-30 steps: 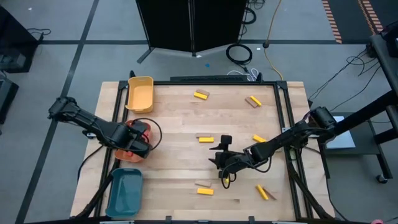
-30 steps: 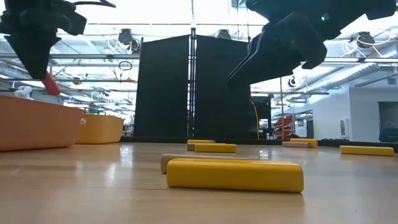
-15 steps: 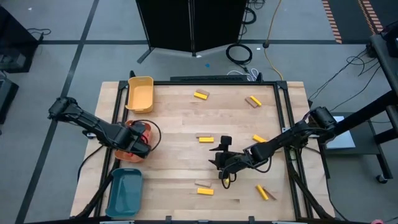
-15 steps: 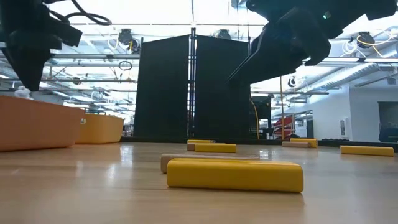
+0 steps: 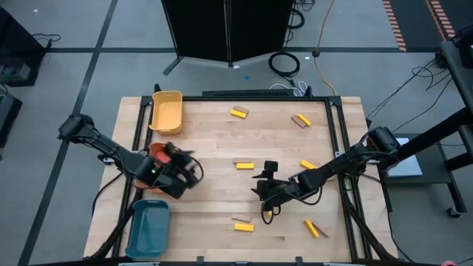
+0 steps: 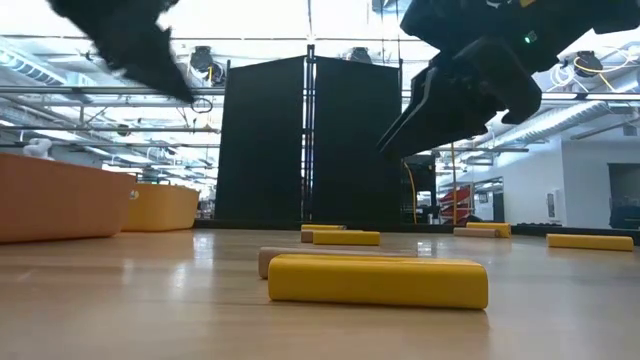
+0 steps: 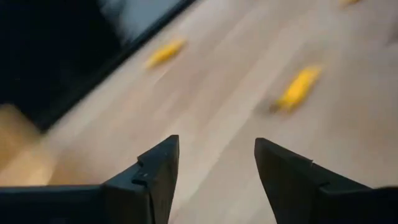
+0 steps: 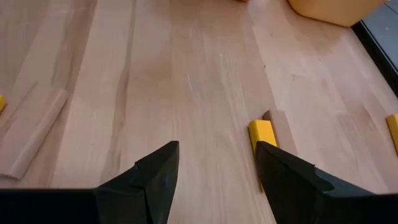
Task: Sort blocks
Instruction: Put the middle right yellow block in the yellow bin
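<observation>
Yellow and tan blocks lie scattered flat on the wooden table. One yellow block lies by a tan one at mid-table. Another pair lies near the front, its yellow block closest in the low view. My left gripper hangs open and empty above the table, just right of the orange tray. My right gripper stands open and empty above bare wood. In its wrist view the yellow block of the mid-table pair lies just ahead.
A yellow tray stands at the far left corner and a teal tray at the near left. More blocks lie at the far side and to the right. A black frame borders the table.
My left gripper held something red at its fingertips over the orange tray; half a second later the red thing no longer showed there. The gripper has since swung away from the tray toward the table's middle, turning as it went. My right arm has kept still.
</observation>
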Controlling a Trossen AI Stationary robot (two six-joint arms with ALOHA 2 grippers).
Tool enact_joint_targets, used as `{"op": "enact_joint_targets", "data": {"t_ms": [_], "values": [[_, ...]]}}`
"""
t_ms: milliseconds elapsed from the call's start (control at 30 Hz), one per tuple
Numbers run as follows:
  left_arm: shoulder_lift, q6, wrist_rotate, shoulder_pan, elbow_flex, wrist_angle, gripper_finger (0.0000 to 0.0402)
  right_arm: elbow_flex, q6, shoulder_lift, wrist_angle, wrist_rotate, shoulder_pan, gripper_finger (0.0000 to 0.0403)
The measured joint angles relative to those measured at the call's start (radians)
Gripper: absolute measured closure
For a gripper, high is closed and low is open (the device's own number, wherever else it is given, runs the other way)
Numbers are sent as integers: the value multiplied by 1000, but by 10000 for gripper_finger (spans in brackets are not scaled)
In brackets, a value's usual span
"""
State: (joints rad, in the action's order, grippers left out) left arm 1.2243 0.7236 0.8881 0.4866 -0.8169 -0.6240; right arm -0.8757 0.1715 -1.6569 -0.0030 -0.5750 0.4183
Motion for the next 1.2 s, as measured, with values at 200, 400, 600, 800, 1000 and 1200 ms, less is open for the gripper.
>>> {"op": "enact_joint_targets", "data": {"t_ms": [200, 400, 600, 800, 1000, 1200], "values": [[43, -715, -221, -50, 181, 976, 194, 0, 46, 38, -120, 0, -18, 199], [163, -779, -620, -196, 259, 1461, 194, 0, 253, 195, -457, 12, -85, 225], [255, -784, -747, -294, 258, 1630, 194, 0, 345, 354, -800, 184, -202, 240], [265, -788, -833, -342, 257, 1607, 194, 0, 300, 401, -905, 243, -373, 241], [264, -784, -873, -389, 257, 1602, 194, 0, 210, 343, -965, 382, -614, 241], [264, -805, -922, -424, 257, 1584, 194, 0, 216, 317, -1088, 503, -702, 241]]}}
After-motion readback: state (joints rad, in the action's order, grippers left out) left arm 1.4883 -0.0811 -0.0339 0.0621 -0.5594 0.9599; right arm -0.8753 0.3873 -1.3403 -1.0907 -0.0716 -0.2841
